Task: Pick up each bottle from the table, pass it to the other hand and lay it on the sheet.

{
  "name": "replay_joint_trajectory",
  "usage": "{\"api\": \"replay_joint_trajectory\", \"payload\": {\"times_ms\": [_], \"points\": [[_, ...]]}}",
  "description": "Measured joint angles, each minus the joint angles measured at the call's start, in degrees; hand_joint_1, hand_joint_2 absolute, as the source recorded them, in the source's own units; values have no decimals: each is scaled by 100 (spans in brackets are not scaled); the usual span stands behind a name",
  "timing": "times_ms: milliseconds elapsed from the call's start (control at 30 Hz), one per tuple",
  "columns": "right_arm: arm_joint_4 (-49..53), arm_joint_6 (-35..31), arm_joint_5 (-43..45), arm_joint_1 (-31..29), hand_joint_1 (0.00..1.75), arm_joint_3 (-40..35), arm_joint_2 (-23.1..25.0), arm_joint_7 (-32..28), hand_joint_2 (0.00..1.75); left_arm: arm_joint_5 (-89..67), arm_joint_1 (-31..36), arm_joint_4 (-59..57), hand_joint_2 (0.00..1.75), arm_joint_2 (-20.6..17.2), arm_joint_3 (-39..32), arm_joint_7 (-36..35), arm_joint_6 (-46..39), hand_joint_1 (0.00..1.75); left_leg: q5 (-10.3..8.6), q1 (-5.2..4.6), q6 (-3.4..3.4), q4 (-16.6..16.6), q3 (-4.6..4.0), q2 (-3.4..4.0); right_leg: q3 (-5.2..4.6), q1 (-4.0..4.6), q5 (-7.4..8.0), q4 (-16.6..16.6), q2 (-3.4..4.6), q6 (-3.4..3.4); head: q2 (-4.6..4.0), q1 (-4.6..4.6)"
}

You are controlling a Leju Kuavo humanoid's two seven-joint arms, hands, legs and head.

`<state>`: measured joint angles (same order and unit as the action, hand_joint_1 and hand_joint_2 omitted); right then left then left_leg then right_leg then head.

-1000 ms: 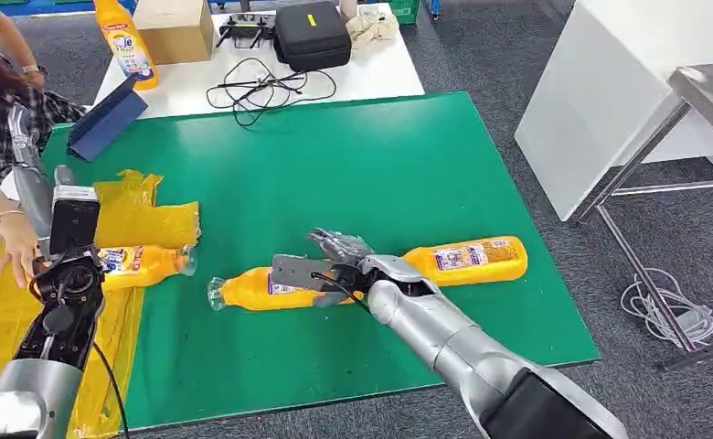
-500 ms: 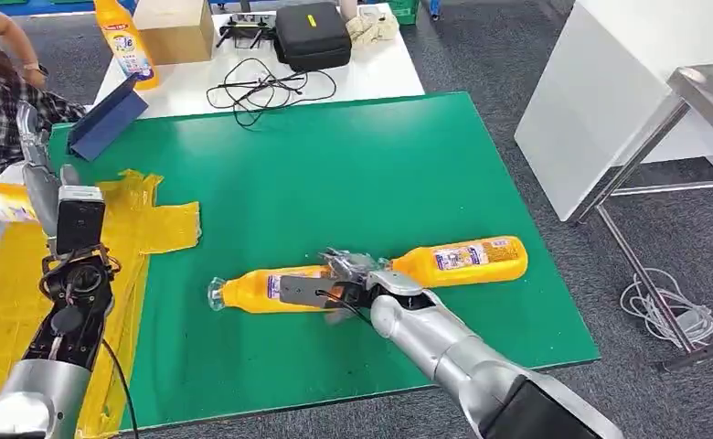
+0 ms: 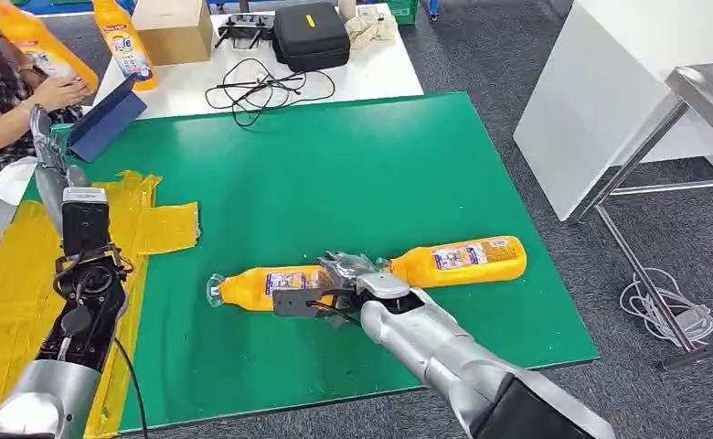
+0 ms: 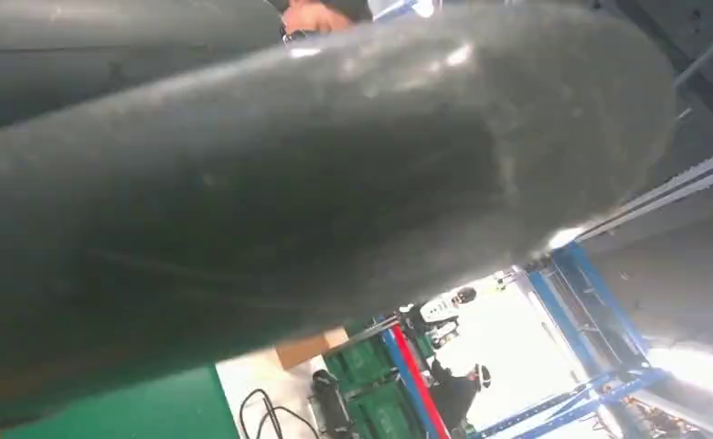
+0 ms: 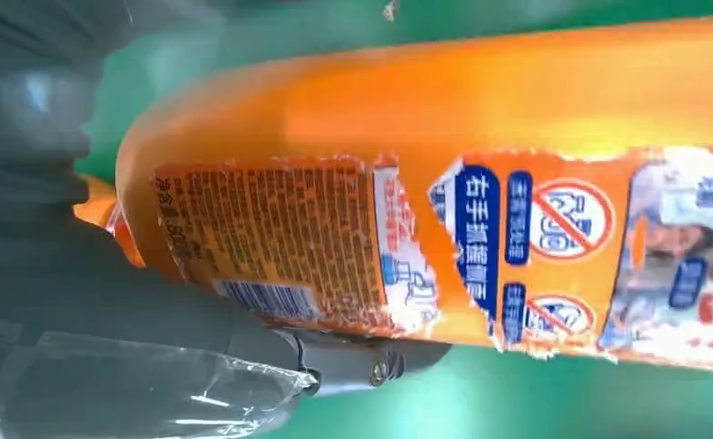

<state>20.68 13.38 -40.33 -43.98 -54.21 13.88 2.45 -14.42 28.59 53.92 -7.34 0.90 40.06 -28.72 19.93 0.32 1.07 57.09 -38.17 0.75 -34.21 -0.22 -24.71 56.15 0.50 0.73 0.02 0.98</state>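
Note:
An orange bottle [image 3: 252,286] lies on its side on the green mat [image 3: 335,165], cap to the left. My right hand [image 3: 348,277] is open at its base end. In the right wrist view the thumb [image 5: 152,311] lies open alongside the edge of this bottle [image 5: 481,137]. A second orange bottle [image 3: 467,259] lies just right of that hand. The yellow sheet [image 3: 5,293] covers the table's left side with nothing on it. My left hand [image 3: 49,155] stands upright over the sheet's far edge, fingers apart and holding nothing; its dark fingers [image 4: 243,183] loom close in the left wrist view.
A person at the far left holds another orange bottle [image 3: 42,50] up off the table. On the white table behind stand a further bottle [image 3: 124,41], a cardboard box [image 3: 175,27], a black case [image 3: 312,35] and cables [image 3: 261,90]. A blue tablet case [image 3: 106,119] leans at the mat's corner.
The person has lifted the bottle off the yellow sheet and carried it up to the far left. My left hand has kept its height. My right hand has settled lower onto the near bottle.

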Motion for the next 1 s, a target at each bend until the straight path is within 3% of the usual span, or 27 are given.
{"api": "replay_joint_trajectory", "payload": {"times_ms": [233,400,1000], "points": [[-83,39,-92,-27,157,-155,61,13,175,214,-5,50,0,15,42,6,-72,0,0,0,0,0,5,0,5,0,0,0,0,0,0,2],[-114,46,-94,-38,175,-210,83,13,175,229,-11,81,0,22,59,7,-87,0,0,0,0,0,7,0,6,0,0,0,0,0,0,2],[-151,-59,-19,-38,175,-286,79,4,175,566,-48,212,0,79,85,-46,197,0,0,0,0,0,14,2,10,-1,0,-2,0,0,0,2]]}}
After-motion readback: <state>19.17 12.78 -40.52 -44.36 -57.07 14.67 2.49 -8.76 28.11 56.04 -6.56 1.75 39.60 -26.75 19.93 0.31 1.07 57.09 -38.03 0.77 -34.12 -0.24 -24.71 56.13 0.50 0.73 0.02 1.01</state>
